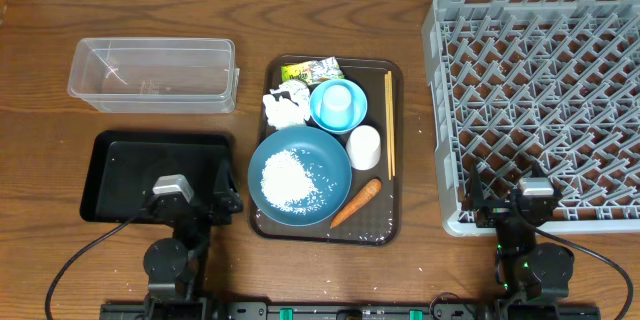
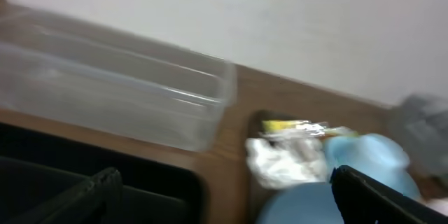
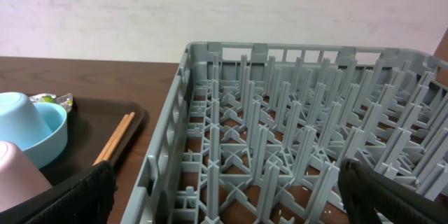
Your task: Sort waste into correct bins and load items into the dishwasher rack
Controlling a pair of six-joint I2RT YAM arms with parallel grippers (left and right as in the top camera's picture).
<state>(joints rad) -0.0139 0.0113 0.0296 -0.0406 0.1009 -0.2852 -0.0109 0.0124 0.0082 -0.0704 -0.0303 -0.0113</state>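
Nothing's been grabbed yet. The left hand [image 2: 224, 182] and right hand [image 3: 227, 173] are both wide open and empty. The left one hangs over the near right end of the black tray [image 1: 115, 175], and the right one sits at the near left corner of the rack [image 1: 540, 90]. The tub [image 1: 150, 72] is behind the black tray.

Everything else is on the brown tray [image 1: 378, 222] mid-table: big bowl [image 1: 265, 165] with rice [image 1: 292, 178] in it, carrot [image 1: 356, 202] beside it, tissue [image 1: 284, 108] and wrapper [image 1: 308, 70] at the far end. The blue cup [image 1: 340, 106] is sitting in the small bowl [image 1: 318, 118], then there's the white cup [image 1: 364, 146], and the chopsticks [image 1: 389, 125] lie along the right rim.

My take: start with the loose waste. The tissue is closest to the left hand but right beside both bowls, so come straight down and pinch the crumpled top, not the side. I'd do the rice bowl last, keeping it level until it's over a bin. The chopsticks look fiddly, flat by the rim.
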